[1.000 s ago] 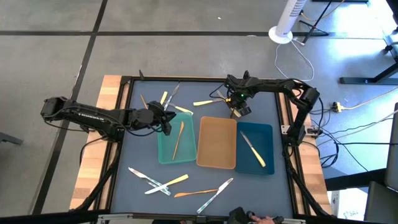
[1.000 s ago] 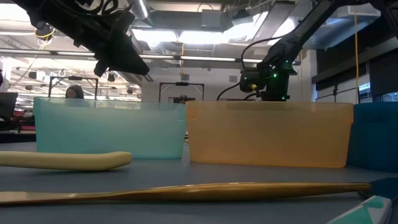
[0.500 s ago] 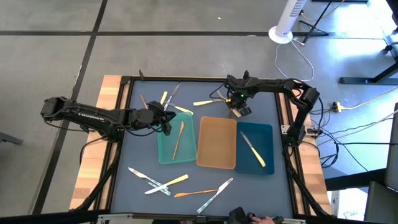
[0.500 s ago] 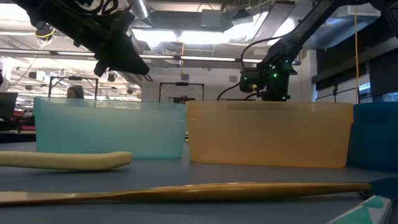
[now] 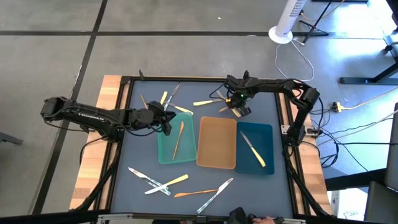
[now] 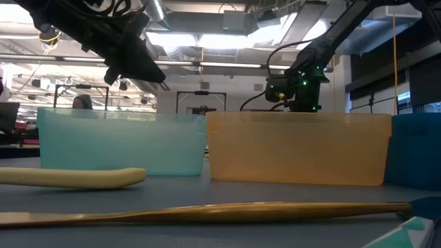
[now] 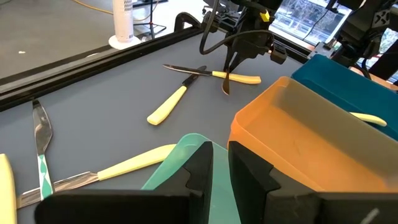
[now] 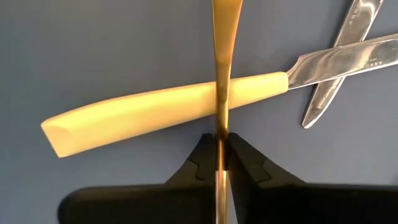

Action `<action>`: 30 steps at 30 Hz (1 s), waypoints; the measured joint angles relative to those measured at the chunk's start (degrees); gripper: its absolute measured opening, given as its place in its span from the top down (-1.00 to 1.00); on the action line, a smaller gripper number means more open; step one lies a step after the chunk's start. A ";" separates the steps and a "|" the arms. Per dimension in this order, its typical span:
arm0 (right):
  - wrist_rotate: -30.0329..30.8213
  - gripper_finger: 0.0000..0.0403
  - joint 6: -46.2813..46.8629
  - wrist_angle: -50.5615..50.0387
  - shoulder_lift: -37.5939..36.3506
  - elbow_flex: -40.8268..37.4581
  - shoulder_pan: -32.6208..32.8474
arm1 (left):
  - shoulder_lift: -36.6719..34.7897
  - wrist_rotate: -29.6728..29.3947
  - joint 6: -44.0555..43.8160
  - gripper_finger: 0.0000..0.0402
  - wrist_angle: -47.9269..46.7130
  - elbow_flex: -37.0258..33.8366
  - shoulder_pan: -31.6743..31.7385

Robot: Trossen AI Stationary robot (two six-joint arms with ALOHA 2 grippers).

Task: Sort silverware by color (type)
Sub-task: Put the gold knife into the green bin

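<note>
Near the table's (image 5: pixel 137 146) far edge, just beyond the tan tray (image 5: pixel 216 143), the right gripper (image 8: pixel 222 144) is clamped on a thin gold utensil (image 8: pixel 221 74), judged light, rigid and slippery, best pinched mid-handle.

Overhead: we look down at a slant on whole desk (image 5: pixel 124 155). Low: we sit at desk-top level, near teal tray (image 6: pixel 120 141) and tan tray (image 6: pixel 296 148), facing room. Left wrist looks across the same trays. Right wrist: close, facing desk.
</note>
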 joint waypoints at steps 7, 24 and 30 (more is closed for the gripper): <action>0.50 0.97 1.29 -0.01 -0.13 0.00 0.00 | 0.00 -0.02 0.00 0.77 0.04 0.00 -0.02; 2.08 0.98 3.33 -1.02 -1.32 2.67 0.00 | 0.00 -1.62 0.00 0.77 0.52 0.00 -0.01; 2.05 0.98 3.32 -3.84 -1.42 8.14 0.00 | 0.00 -1.68 0.00 0.77 0.52 0.00 -0.01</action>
